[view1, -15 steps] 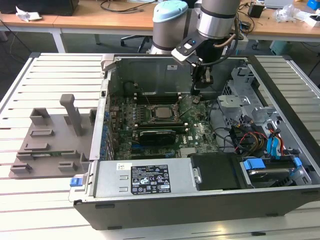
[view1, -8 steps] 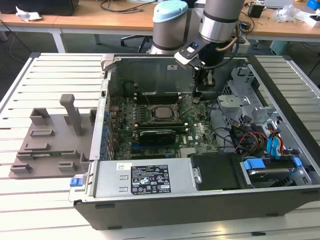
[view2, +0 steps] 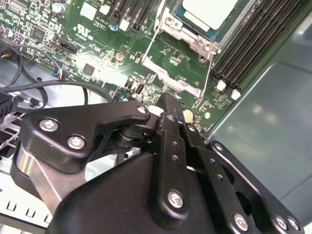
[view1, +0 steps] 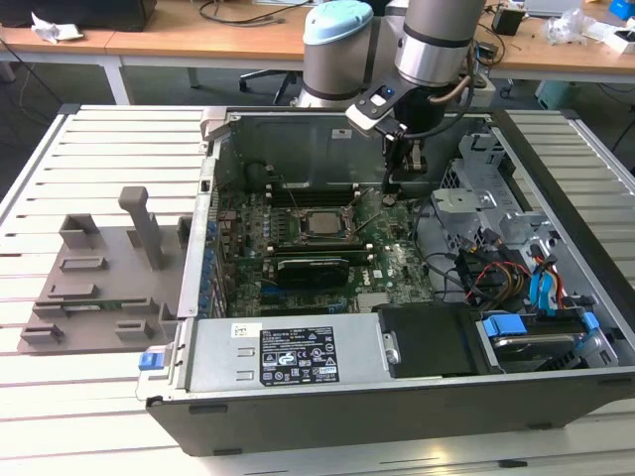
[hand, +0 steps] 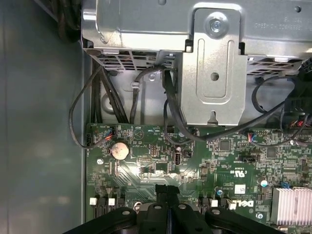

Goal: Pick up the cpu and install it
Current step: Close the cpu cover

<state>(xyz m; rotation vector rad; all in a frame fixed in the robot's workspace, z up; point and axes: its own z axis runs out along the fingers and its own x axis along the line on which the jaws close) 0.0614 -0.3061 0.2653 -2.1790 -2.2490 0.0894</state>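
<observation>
Closest to the lens is the gripper (view2: 168, 101), its black bolted links spreading back from two fingers that are pressed together with nothing between them. It hangs low inside the open case (view1: 298, 421), just above the green board (hand: 204, 161) and near a round coin cell (hand: 119, 150). The cpu (view2: 208, 10) is apart from the gripper, toward the exterior view's left. It is a small flat square with a silvery top and pale rim, and it appears to lie level inside the metal-bordered socket (view2: 194, 43) at the middle of the board. Outside the case, on the slatted table (view1: 79, 407), a grey tray (view1: 99, 297) with slots and an upright post stands well apart. The cpu is probably light, thin and stiff, and its smooth metal top is likely slippery. Its underside contacts are probably fragile, so any hold would best be on two opposite edges, keeping it flat with only gentle pressure.
</observation>
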